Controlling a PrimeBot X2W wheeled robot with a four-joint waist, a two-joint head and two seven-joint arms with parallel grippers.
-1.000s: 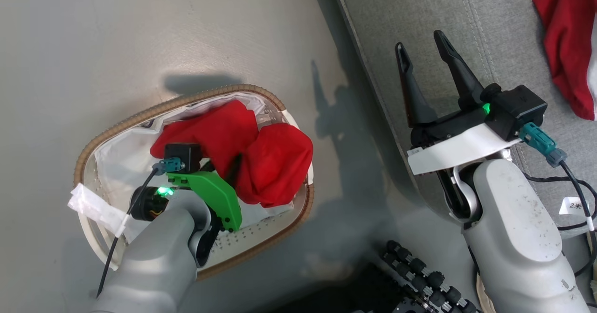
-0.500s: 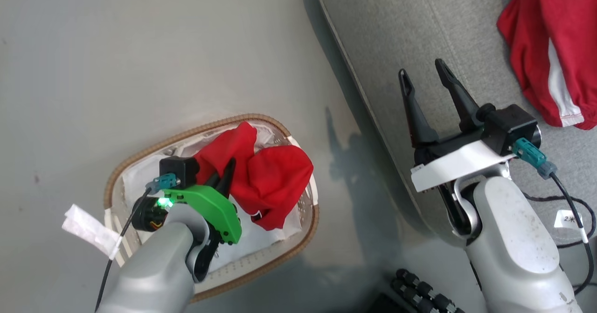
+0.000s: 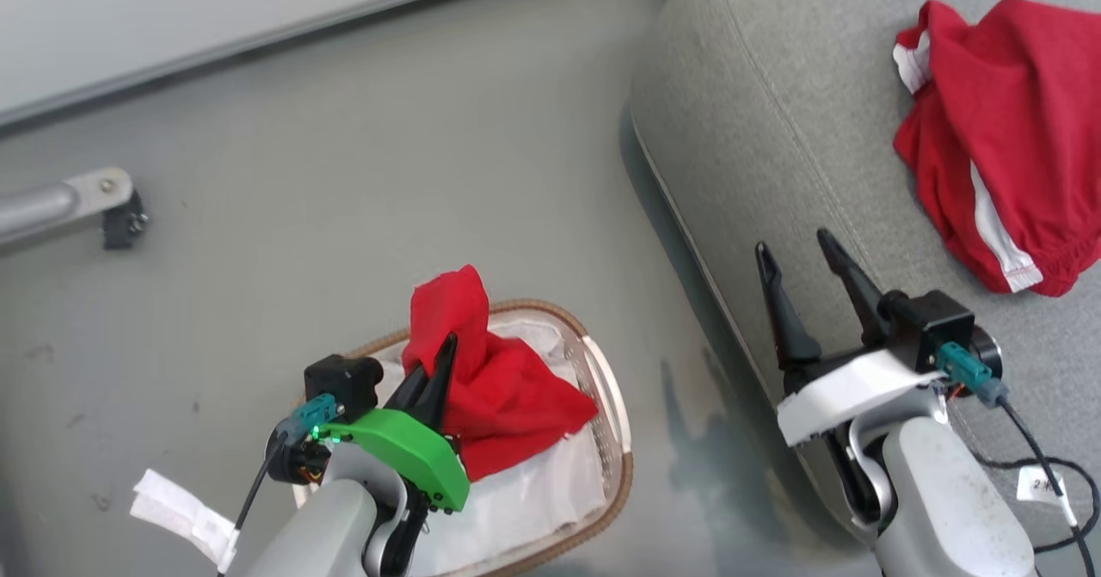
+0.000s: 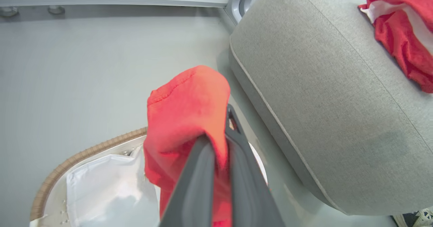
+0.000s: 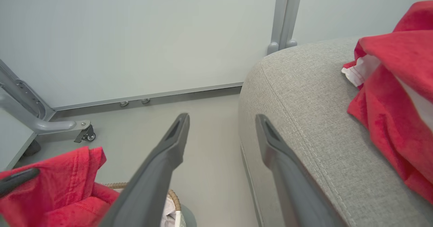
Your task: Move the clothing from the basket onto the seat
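Since a second ago my left gripper (image 3: 440, 360) has closed and come up. Then its fingers stood apart, low in the basket (image 3: 616, 439). Now they are clamped on a fold of the red garment (image 3: 507, 392) and hold it above the basket's far rim. The head camera has tilted too, so the shifted floor is no move of the things. The rest of the garment lies on the white liner (image 3: 533, 491) at the basket's far end. My right gripper (image 3: 793, 243) hovers at the edge of the seat (image 3: 740, 113) nearest the basket, fingers apart and empty. Another red piece (image 3: 1006, 130) lies further in on the seat, away from its rounded corner.

In the left wrist view the fold is pinched between my two fingers and flops over them.

In the right wrist view my right fingers stand wide, with nothing between.

I judge I should lift straight up until the tail clears the rim, so the basket is not dragged. Then I should cross the seat's edge before opening.
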